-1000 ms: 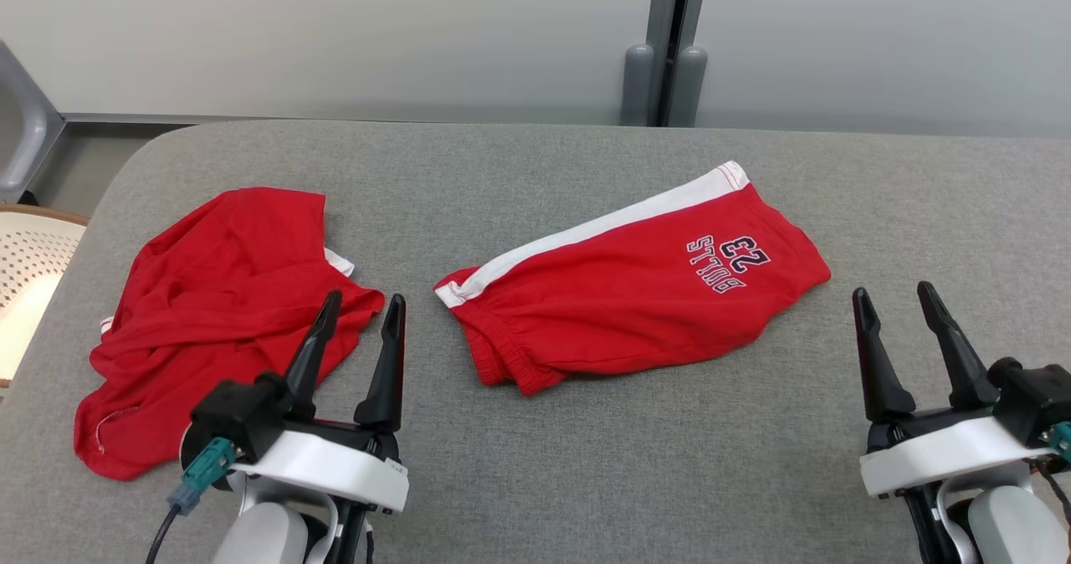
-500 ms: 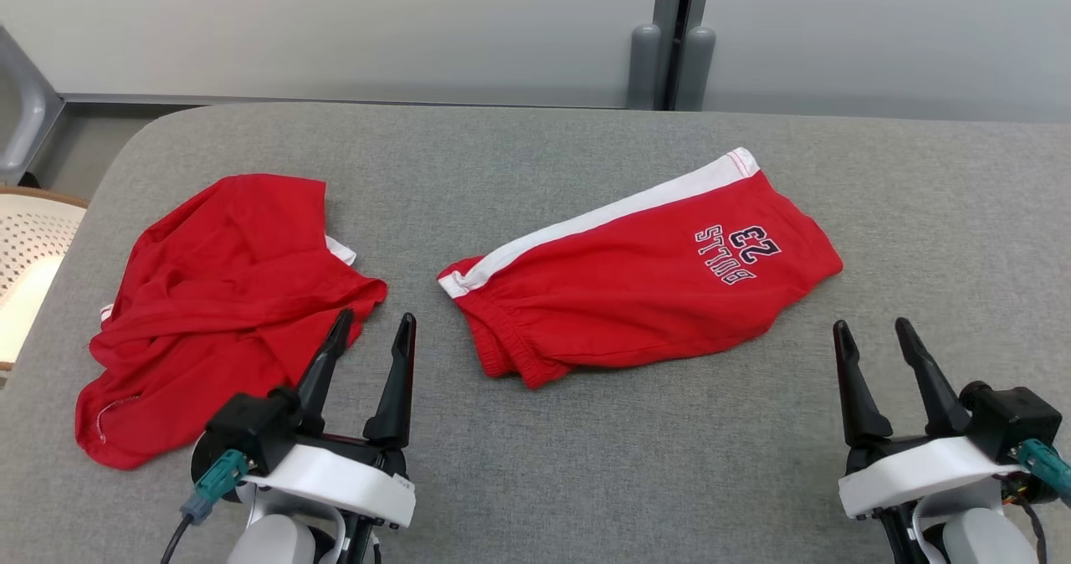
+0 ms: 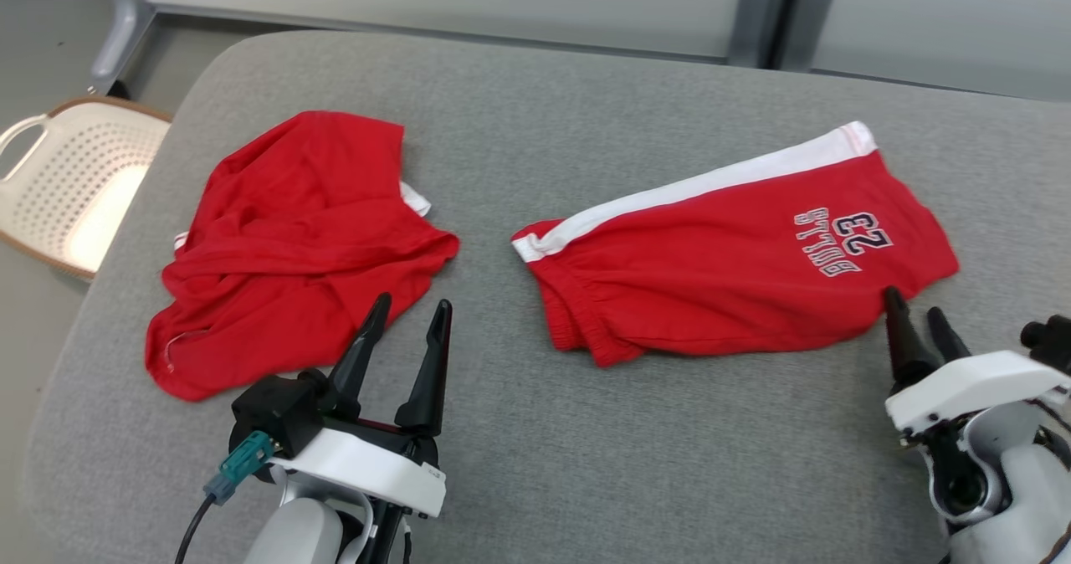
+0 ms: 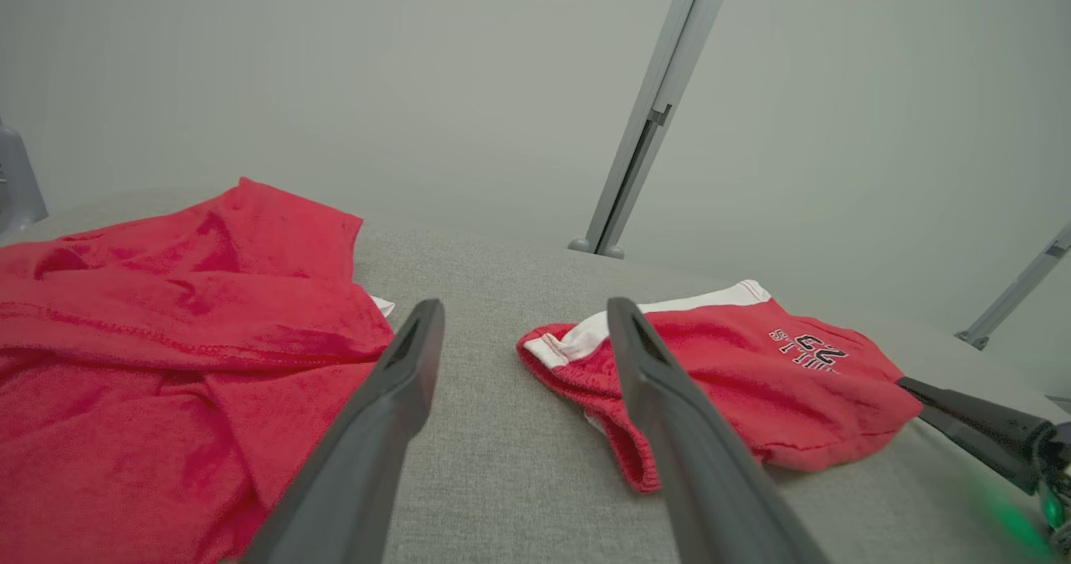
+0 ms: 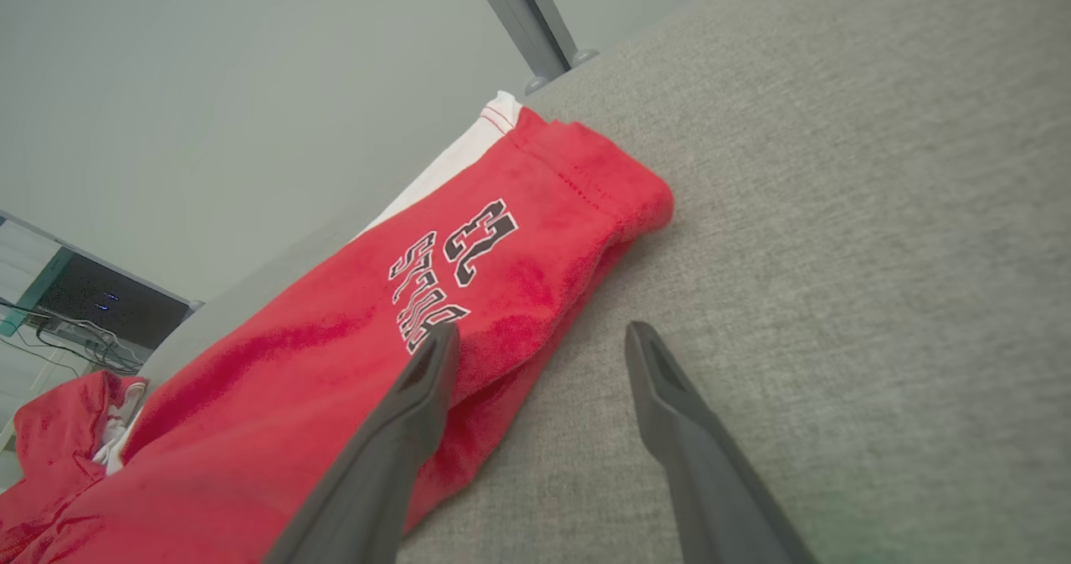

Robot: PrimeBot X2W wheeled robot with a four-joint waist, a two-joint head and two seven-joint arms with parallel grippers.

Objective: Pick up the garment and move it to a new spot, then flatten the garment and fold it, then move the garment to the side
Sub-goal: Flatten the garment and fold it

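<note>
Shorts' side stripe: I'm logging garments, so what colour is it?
The stripe is white, clearest in the head view.

Before me the grey padded table carries two red pieces of clothing, well apart. A crumpled red garment lies toward my left. Red shorts with a white stripe and "BULLS 23" lie flat toward my right.

Head camera high, downward; both wrist cameras low, only the right close on lettered shorts.
</note>
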